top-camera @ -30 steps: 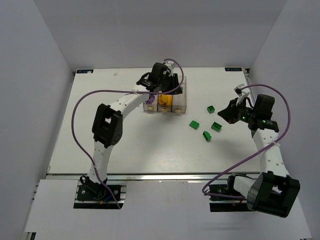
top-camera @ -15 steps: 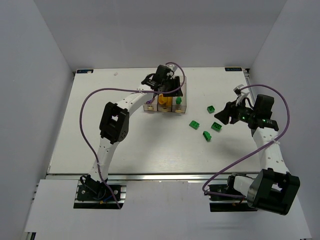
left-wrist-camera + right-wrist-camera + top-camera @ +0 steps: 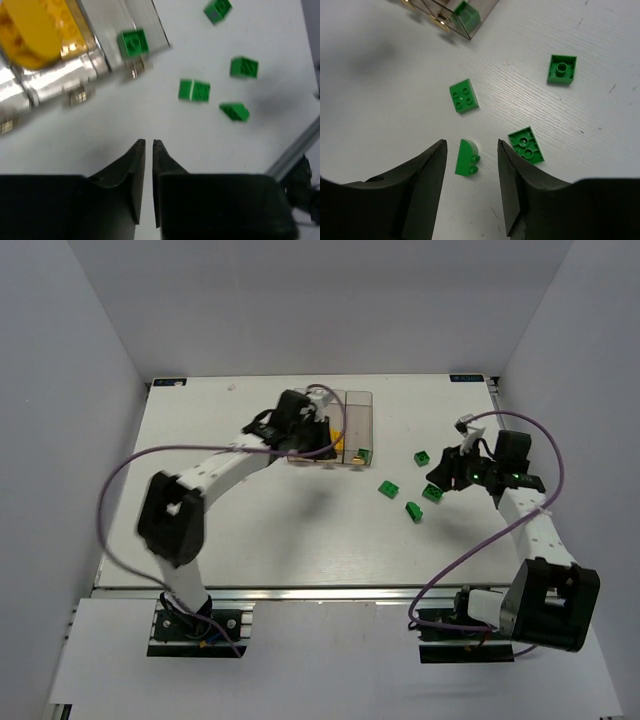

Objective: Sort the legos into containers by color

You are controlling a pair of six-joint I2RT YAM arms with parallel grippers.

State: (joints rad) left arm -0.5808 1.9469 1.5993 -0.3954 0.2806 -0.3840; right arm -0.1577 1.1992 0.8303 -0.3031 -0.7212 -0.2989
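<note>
**Entry 1: right gripper** (image 3: pixel 471 144). The jaws are set wide and hold nothing. They stand to either side of the rounded green lego (image 3: pixel 467 160) at the lower centre of the right-wrist view. The pads do not touch it. The spread looks chosen for a pick.

**Entry 2: loose pieces around it.**
- The four-stud green lego (image 3: pixel 464 96) lies just above the rounded one.
- The oblong green lego (image 3: pixel 526 145) lies near, to the right.
- The square green lego (image 3: pixel 562 69) lies at upper right, well apart.
- The last two show ringed faces rather than studs (undersides, by the look).
- All four rest flat on the white table (image 3: pixel 380 100), none touching another.

**Entry 3: left gripper** (image 3: pixel 148 145). It sits at the bottom centre of the left-wrist view. The jaws are drawn almost together with only a thin slit between them. They are empty and touch nothing. It hangs just beside the bins' near end, apparently with nothing left to deliver.

**Entry 4: containers** (image 3: pixel 100 65). These are clear bins in a row at the upper left of the left-wrist view.
- The yellow lego (image 3: pixel 30 35) fills one compartment.
- The binned green lego (image 3: pixel 133 42) sits at the end of the compartment nearest the loose greens, which would make for a short carry.
- The remaining compartment is hidden by the arm in the overhead view.

**Status, as judged:** sorting is partly done, with four greens outstanding.
</note>
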